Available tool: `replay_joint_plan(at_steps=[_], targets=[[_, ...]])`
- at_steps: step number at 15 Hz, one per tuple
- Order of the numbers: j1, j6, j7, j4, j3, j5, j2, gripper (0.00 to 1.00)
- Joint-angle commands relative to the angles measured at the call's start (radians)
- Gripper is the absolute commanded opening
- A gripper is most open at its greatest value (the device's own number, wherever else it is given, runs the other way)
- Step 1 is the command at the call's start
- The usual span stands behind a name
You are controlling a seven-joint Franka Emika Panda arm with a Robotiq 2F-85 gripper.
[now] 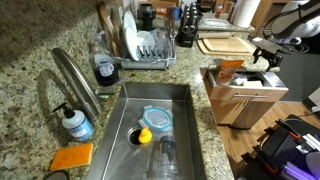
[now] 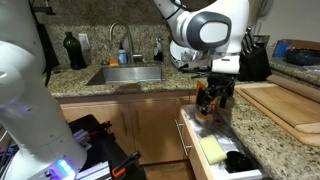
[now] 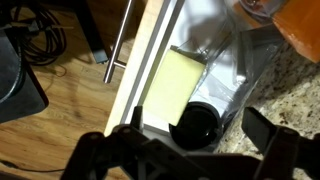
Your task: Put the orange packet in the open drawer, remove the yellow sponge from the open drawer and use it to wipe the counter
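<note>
The open drawer (image 1: 245, 105) stands pulled out from the cabinet and shows in both exterior views (image 2: 190, 145). The yellow sponge (image 3: 170, 85) lies flat inside it near the front panel (image 3: 140, 70), and also shows in an exterior view (image 2: 212, 150). The orange packet (image 3: 278, 18) stands upright inside the open drawer; it shows small in an exterior view (image 1: 232, 67). My gripper (image 3: 197, 121) is open and empty. It hovers above the drawer, next to the packet (image 2: 205, 93), and shows in both exterior views (image 1: 262, 62) (image 2: 215, 97).
A black round container (image 3: 197, 128) and clear plastic wrap (image 3: 215, 50) lie in the drawer beside the sponge. A wooden cutting board (image 2: 285, 100) lies on the counter by the drawer. A steel sink (image 1: 160, 120), dish rack (image 1: 145, 45) and flat orange sponge (image 1: 72, 157) are further off.
</note>
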Motion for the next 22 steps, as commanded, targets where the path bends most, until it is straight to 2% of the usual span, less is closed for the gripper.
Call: replay_joint_plan(at_steps=[1, 7, 8, 13, 17, 22], targets=[[-0.004, 0.049, 0.109, 0.043, -0.020, 0.024, 0.072, 1.00], [0.004, 0.018, 0.189, 0.080, -0.039, 0.031, 0.235, 1.00], [0.007, 0.019, 0.167, 0.051, -0.041, 0.024, 0.183, 1.00], [0.012, 0.022, 0.170, 0.061, -0.042, 0.024, 0.203, 1.00], [-0.026, -0.006, 0.124, 0.125, -0.056, 0.029, 0.260, 1.00], [-0.032, -0.008, 0.082, 0.181, -0.088, 0.015, 0.296, 1.00]])
